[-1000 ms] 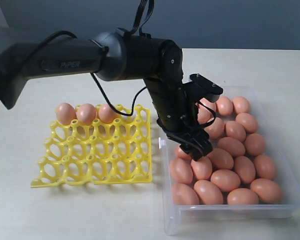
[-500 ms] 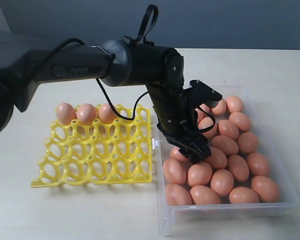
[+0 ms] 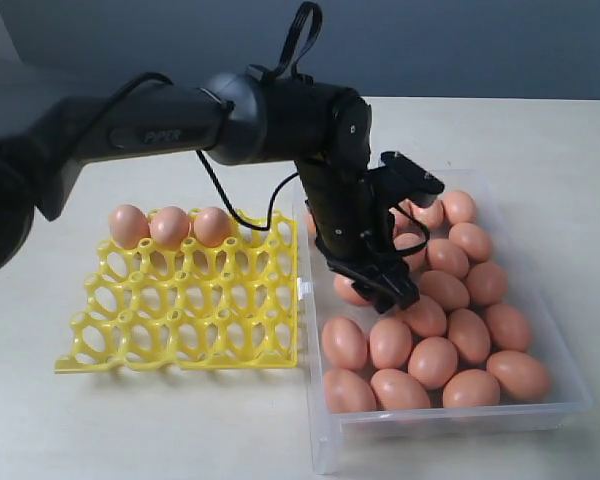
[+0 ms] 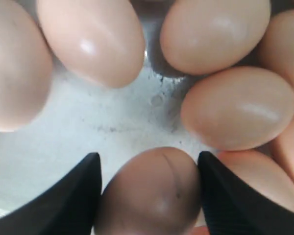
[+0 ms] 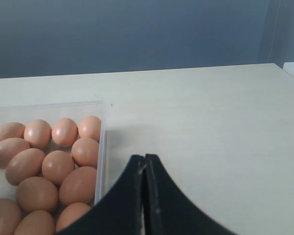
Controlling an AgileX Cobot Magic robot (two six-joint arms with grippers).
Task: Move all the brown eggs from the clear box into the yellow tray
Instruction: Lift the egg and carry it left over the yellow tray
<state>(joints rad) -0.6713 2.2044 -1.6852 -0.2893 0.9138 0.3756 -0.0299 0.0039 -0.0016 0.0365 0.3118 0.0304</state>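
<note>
The clear box [image 3: 442, 424] stands to the right of the yellow tray [image 3: 180, 300] and holds several brown eggs [image 3: 435, 360]. Three brown eggs [image 3: 170, 226] sit in the tray's far row. My left gripper [image 3: 378, 287] reaches down into the box at its left side. In the left wrist view its black fingers [image 4: 73, 196] press both sides of one brown egg [image 4: 149, 196], which rests low over the scuffed bottom. My right gripper [image 5: 145, 159] is shut and empty above bare table beside the box's rim [image 5: 102, 147]; it does not show in the exterior view.
The left arm [image 3: 180, 120] stretches from the left over the tray's far edge, with a cable looped above it. Other eggs [image 4: 235, 105] lie close round the held one. The box's left wall [image 3: 306, 330] almost touches the tray.
The left gripper has sunk lower among the eggs and its jaws have narrowed onto one egg. The clear box has slid left toward the tray, which was nudged slightly left.
</note>
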